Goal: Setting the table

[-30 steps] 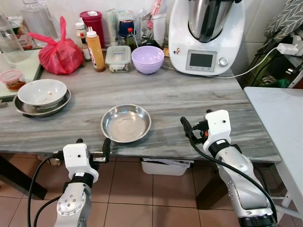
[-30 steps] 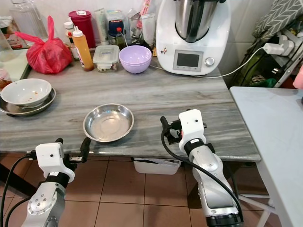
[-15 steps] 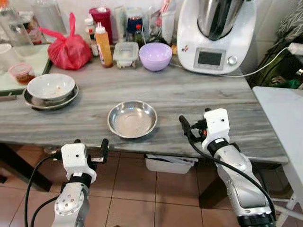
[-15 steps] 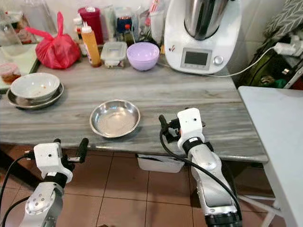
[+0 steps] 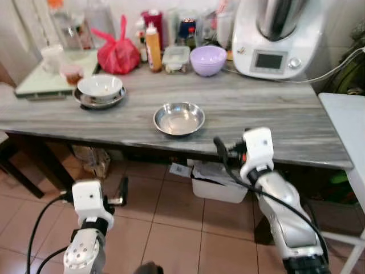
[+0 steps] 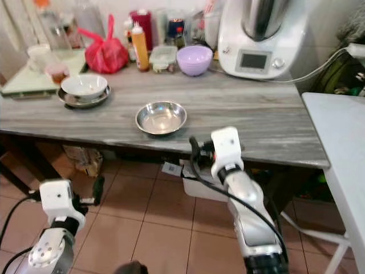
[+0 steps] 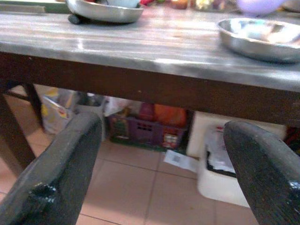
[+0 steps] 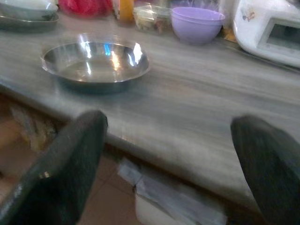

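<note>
A: On the grey wood-grain table (image 5: 268, 117), what's sitting where?

B: A steel dish (image 5: 179, 119) is lying near the front edge, roughly mid-table, empty. A white bowl (image 5: 100, 86) is resting inside a steel plate (image 5: 85, 100) toward the robot's left. A lilac bowl (image 5: 208, 60), clear lidded container (image 5: 175, 57), orange sauce bottle (image 5: 153, 40) and red plastic bag (image 5: 118, 55) are lining the back. A white kitchen machine (image 5: 279, 37) is standing at the back right.

A: Right gripper (image 8: 168, 164)?

B: It's hanging just off the table's front edge, right of the steel dish, fingers spread wide, gripping nothing. Wrist view is looking across the tabletop at the dish.

A: Left gripper (image 7: 159, 171)?

B: It's sitting low, about table height, over the tiled floor (image 5: 171, 217), apart from the table. Fingers also wide apart, nothing between them. Its camera is showing the table's underside edge, plus a white bin (image 7: 215, 164) under it.
</note>
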Controlling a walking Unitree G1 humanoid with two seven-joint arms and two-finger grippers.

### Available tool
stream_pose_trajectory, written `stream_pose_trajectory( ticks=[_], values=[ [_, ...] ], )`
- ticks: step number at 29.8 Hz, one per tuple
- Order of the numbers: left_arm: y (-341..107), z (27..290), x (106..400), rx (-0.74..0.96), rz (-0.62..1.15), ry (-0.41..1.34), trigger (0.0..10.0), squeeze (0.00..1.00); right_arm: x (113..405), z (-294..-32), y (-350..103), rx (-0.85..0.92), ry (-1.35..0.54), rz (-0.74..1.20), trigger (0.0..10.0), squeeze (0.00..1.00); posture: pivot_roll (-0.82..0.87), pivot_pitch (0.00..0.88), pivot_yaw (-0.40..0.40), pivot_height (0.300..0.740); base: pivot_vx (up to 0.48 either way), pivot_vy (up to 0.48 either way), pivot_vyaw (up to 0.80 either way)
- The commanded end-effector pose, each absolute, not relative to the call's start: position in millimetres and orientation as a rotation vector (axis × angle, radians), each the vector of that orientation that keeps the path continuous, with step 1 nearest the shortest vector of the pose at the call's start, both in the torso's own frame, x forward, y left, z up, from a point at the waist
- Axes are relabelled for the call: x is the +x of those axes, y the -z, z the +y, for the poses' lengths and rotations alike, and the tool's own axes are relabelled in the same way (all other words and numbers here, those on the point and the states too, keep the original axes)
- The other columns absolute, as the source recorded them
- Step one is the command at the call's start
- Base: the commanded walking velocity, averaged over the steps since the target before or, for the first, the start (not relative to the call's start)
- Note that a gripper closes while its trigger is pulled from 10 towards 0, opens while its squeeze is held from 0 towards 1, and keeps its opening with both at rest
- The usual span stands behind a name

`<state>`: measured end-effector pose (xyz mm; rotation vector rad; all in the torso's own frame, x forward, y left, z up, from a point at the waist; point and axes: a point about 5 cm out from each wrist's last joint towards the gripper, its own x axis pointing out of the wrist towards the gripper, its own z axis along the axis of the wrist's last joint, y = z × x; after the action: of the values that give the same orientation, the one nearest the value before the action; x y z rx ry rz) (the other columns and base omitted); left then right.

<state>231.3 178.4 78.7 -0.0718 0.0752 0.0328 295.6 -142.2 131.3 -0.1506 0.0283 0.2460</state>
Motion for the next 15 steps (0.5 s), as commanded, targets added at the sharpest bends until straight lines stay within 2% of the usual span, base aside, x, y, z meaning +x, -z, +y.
stream_pose_trajectory(
  ticks=[1,15],
  values=[
    [-80.9,180.4,230.7,-0.058,0.072,-0.028,10.0,0.0,297.2,-138.4,-136.9,-0.144,-0.254,0.005,10.0,0.0,-0.12,0.046,0.037,0.74,-0.337,0.0,0.0],
    [-81.1,182.2,230.3,-0.046,0.08,-0.019,10.0,0.0,299.7,-138.8,-136.1,-0.145,-0.241,0.006,10.0,0.0,-0.11,0.046,0.038,0.74,-0.353,0.0,0.0]
  ],
)
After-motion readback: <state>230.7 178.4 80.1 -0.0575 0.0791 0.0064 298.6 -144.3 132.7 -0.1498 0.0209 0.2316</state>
